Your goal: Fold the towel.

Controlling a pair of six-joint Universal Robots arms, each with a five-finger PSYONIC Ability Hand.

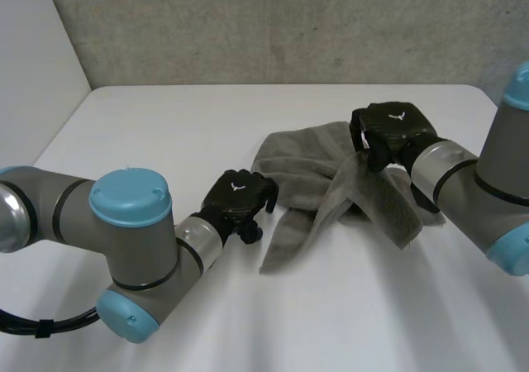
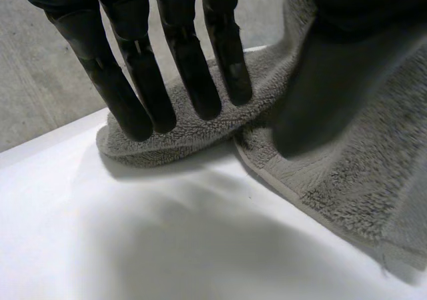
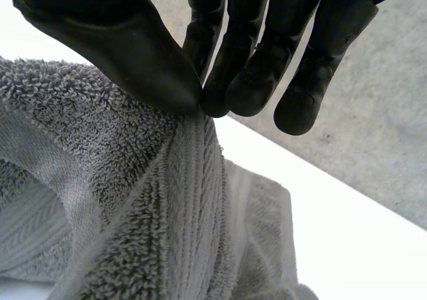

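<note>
1. Here, the left hand [image 1: 240, 197] hangs with its fingers [image 2: 193, 73] straight and slightly spread, holding nothing. Its fingertips are over a rounded fold of the towel [image 2: 320, 180]; whether they touch it cannot be told.
2. The grey towel lies bunched on the white surface [image 1: 165, 124] between the two sets of fingers, with one strip trailing off beside the left fingertips. Its long axis appears to run from the left fingertips across to the right ones, though the crumpling blurs it.
3. Farther off, the right hand [image 1: 395, 131] pinches a raised ridge of terry between its thumb and pressed-together fingers [image 3: 247, 80], the cloth draping below them.
4. Soft, light and limp, the towel will likely sag wherever it is unsupported. Hemmed corners look a surer hold than mid-cloth ridges.
</note>
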